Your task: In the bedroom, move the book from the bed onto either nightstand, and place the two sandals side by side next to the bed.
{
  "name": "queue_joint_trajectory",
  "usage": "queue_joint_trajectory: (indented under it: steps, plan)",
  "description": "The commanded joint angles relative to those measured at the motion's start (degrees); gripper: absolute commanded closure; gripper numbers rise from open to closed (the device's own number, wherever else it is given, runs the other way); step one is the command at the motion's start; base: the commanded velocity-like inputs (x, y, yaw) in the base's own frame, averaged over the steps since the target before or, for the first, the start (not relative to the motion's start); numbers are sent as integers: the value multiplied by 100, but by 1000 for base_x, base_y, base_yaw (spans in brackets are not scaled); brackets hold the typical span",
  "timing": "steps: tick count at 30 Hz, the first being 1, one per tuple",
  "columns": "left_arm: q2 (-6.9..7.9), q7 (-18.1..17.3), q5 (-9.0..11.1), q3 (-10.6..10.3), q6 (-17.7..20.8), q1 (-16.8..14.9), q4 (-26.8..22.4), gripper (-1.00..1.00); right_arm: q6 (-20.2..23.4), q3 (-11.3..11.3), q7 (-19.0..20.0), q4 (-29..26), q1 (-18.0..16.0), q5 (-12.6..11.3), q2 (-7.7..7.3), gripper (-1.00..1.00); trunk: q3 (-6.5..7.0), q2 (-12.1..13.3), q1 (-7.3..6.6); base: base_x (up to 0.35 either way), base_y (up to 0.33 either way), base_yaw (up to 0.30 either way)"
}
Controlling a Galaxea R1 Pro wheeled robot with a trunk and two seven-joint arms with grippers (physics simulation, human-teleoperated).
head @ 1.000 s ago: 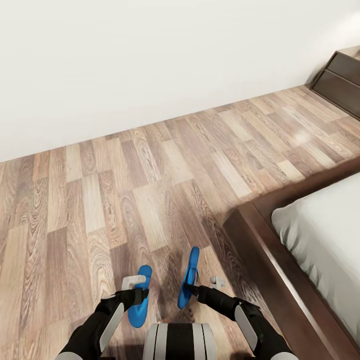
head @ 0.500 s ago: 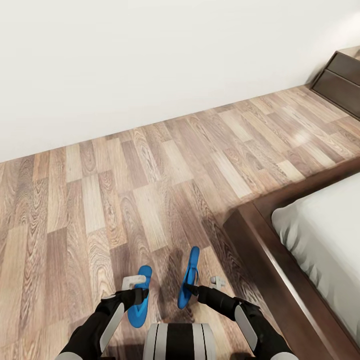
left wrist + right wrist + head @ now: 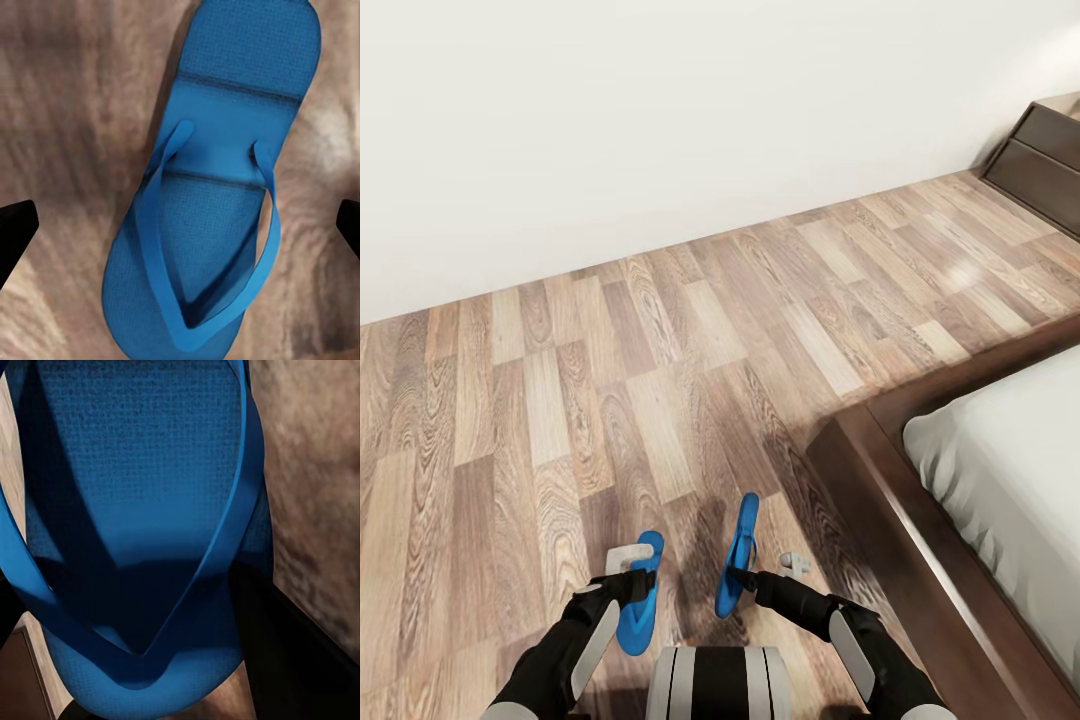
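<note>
Two bright blue sandals sit low in the head view, left of the bed's dark frame (image 3: pixel 865 480). One sandal (image 3: pixel 637 605) lies flat on the wood floor, straps up. My left gripper (image 3: pixel 630 580) hovers over it, open; in the left wrist view that sandal (image 3: pixel 217 187) lies between the widely spread fingertips (image 3: pixel 15 229). The other sandal (image 3: pixel 741 550) stands tilted on its edge, with my right gripper (image 3: pixel 745 577) shut on it. In the right wrist view this sandal (image 3: pixel 142 510) is very close, with a dark finger (image 3: pixel 289 652) against it. The book is out of view.
The pale mattress (image 3: pixel 1010 480) fills the lower right, inside the dark frame. A dark wooden nightstand (image 3: pixel 1045 150) with drawer fronts stands at the far right against the white wall (image 3: pixel 660 120). Open plank floor (image 3: pixel 660 370) stretches ahead and to the left.
My left arm has shifted slightly to the right over the flat sandal, which stays put. The right arm and its sandal have not moved.
</note>
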Motion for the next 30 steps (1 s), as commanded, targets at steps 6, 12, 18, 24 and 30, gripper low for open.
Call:
queue_joint_trajectory:
  steps: [6,12,18,24,30]
  plan:
    - [2,41,60,-26,19,0,-3,-100,52,-9,6,-3,-2,-51,2,100,-114,-8,12,0,0,0]
    - [-5,13,60,-38,11,0,-1,-100,50,-9,6,-3,-1,-51,2,100,-247,-16,27,0,0,0]
    - [-6,-8,60,-45,2,0,-1,-100,51,-9,6,-3,-2,-51,2,100,-380,-24,43,0,0,0]
    - [-6,-9,60,-45,-2,-2,-1,-100,51,-9,6,-3,-1,-51,2,100,-469,-29,53,0,0,0]
    - [-6,-9,60,-45,-7,0,-6,-100,50,-9,6,-3,0,-51,2,100,-469,-29,53,0,0,0]
